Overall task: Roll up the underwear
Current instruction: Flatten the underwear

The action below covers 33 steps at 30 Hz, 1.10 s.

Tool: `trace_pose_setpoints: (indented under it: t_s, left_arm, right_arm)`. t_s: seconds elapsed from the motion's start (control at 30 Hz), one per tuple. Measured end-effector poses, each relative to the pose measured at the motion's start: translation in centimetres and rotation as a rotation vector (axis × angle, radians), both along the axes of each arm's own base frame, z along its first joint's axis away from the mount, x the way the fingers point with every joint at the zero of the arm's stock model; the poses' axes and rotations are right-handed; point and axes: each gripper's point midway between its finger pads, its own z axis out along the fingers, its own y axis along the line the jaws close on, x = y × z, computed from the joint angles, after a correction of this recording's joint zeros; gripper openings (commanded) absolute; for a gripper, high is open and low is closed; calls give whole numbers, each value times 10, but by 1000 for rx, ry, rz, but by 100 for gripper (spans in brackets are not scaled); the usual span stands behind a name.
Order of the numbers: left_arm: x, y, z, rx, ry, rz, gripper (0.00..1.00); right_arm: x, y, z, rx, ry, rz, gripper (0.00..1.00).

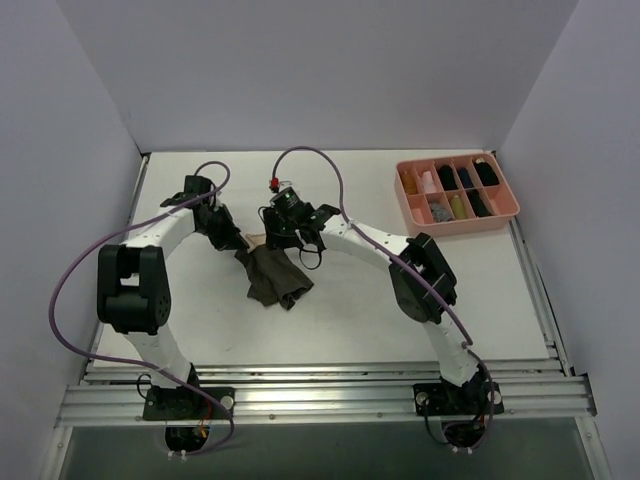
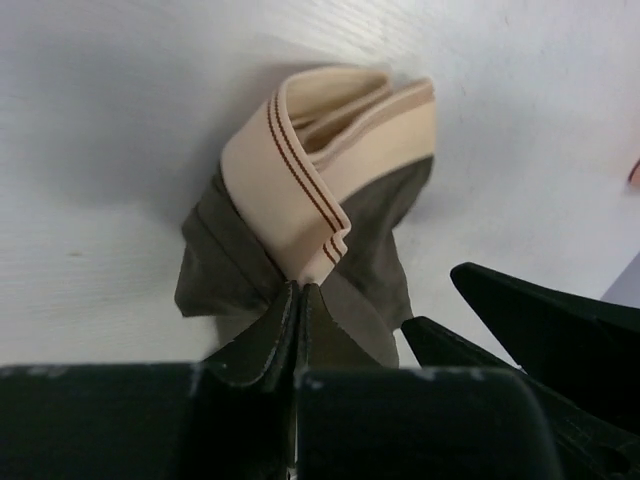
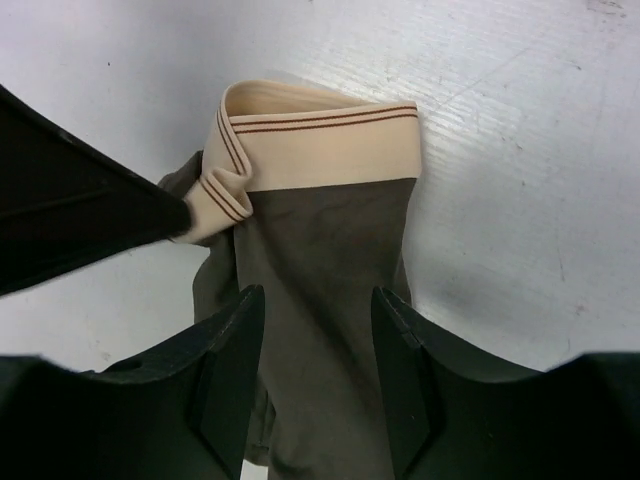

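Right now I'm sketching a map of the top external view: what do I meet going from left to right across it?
left arm's elbow → the underwear → right arm's elbow → pink tray

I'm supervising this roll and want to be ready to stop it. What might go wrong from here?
1. The left gripper pinches only a small fold of the waistband; a pull may slip it free.
2. The right gripper stands open astride the underwear; closing may bunch the loose cloth rather than roll it.
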Motion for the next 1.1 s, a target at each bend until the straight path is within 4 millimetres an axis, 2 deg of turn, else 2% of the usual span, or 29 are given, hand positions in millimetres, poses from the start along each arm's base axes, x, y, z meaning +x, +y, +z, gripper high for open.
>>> trace_pose_setpoints:
  t_s: [0.13,0.33,0.53,0.67,0.83,0.93,0.97,1.03,1.07,1.1]
  left_arm:
    - [12,35,0,-1,4,120,2]
    - [27,66,6,-71,-9,235,2]
    - [30,67,-8,-104,20,240,2]
    - [28,65,-18,-116,50,235,2]
    - [27,64,-20,-123,56,231,2]
    - [28,64,-20,-124,53,227,2]
    - [27,63,-20,-125,54,226,2]
    - [27,63,-21,-128,56,224,2]
    - [26,62,-21,-130,58,222,2]
    - [25,62,-21,-130,59,220,2]
  right_arm:
    - [9,12,-4,20,-16,15,42]
    - [19,30,8,53,-67,47,43]
    - [28,56,12,71,-115,80,43]
    - [27,66,-2,41,-130,81,46]
    - [21,66,-21,-53,-145,59,45]
    - [25,69,-23,-91,-177,40,40]
    - [26,70,-25,-102,-186,35,31]
    - [27,67,-30,-133,-194,26,19]
    - [27,65,-32,-147,-197,20,4]
    - [27,63,-34,-160,-201,18,0]
